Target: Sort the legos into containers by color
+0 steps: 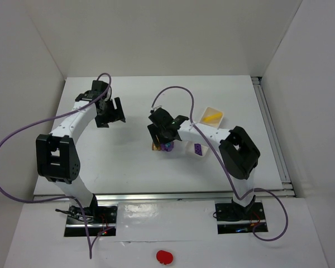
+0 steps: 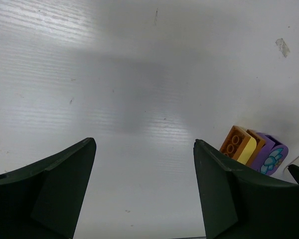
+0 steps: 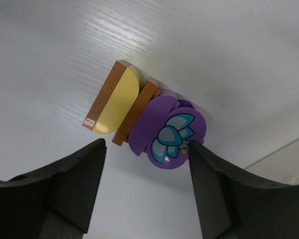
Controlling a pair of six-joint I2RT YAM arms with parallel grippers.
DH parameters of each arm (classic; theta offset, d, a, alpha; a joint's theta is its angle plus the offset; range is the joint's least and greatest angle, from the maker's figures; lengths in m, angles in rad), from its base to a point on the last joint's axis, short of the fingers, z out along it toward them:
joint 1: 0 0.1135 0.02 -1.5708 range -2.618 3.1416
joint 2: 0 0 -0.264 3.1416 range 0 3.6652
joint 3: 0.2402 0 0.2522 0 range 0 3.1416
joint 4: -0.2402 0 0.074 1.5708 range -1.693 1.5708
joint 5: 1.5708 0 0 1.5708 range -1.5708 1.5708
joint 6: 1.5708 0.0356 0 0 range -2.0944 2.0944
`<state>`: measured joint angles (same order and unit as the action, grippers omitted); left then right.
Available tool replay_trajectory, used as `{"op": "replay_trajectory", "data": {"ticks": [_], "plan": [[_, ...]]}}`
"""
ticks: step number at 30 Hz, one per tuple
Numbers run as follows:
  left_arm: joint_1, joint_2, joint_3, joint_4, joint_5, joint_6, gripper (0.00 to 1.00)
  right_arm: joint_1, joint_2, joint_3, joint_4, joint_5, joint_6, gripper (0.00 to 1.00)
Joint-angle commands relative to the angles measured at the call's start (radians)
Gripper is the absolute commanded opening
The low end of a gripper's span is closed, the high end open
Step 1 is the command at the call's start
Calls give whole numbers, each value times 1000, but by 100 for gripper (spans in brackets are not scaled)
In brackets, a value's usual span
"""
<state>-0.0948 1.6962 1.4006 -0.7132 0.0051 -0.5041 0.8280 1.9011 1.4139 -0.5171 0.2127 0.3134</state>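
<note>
Legos, orange, yellow and purple, lie pressed together on the table, near the trays. The right gripper hangs spread just over them, probably to pick one piece. The left gripper, also spread, hovers well apart, leaving room.

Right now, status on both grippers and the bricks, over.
Left gripper open, holding nothing. Right gripper open above purple brick. Orange and yellow bricks touch it, crowding the grasp.
</note>
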Motion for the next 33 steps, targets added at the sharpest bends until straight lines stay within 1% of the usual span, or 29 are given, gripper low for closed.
{"op": "replay_trajectory", "data": {"ticks": [1, 2, 5, 6, 7, 9, 13, 17, 18, 21, 25, 26, 28, 29, 30, 33], "plan": [[6, -20, 0, -2, 33, -10, 89, 5, -45, -22, -20, 2, -69, 71], [6, -9, 0, -2, 44, -10, 89, 5, -45, -23, -33, 2, -115, 69], [-3, -9, 0, 7, 44, -1, 89, 5, -36, -32, -57, -7, -181, 69], [-3, -9, 0, 8, 44, -1, 89, 5, -36, -32, -73, -7, -181, 72], [-3, 0, 0, 8, 44, -1, 89, -4, -25, -23, -87, 2, -194, 72], [-12, 0, 9, 8, 53, -1, 89, -4, -16, -23, -87, 2, -203, 75], [-13, 0, 9, 8, 53, -1, 89, -26, 4, -23, -78, -7, -221, 75], [-22, 10, 9, 8, 53, 9, 89, -35, 45, -3, -11, -41, -261, 82], [-22, 10, 9, 8, 53, 9, 89, -46, 55, -3, 3, -41, -270, 88], [-22, 10, 18, 8, 62, 18, 89, -75, 64, -3, 64, -102, -301, 96], [-22, 19, 28, 8, 82, 27, 89, -124, 66, -33, 141, -213, -321, 96], [-22, 19, 28, 8, 82, 36, 89, -124, 65, -56, 179, -229, -321, 94], [-22, 29, 28, 8, 91, 47, 89, -151, 65, -66, 204, -292, -344, 89], [-22, 40, 38, -3, 91, 47, 89, -152, 65, -66, 204, -314, -344, 85], [-22, 52, 38, -3, 91, 47, 89, -162, 65, -66, 204, -347, -355, 85], [-22, 72, 60, -22, 91, 58, 89, -162, 87, -56, 204, -383, -367, 85]]}}
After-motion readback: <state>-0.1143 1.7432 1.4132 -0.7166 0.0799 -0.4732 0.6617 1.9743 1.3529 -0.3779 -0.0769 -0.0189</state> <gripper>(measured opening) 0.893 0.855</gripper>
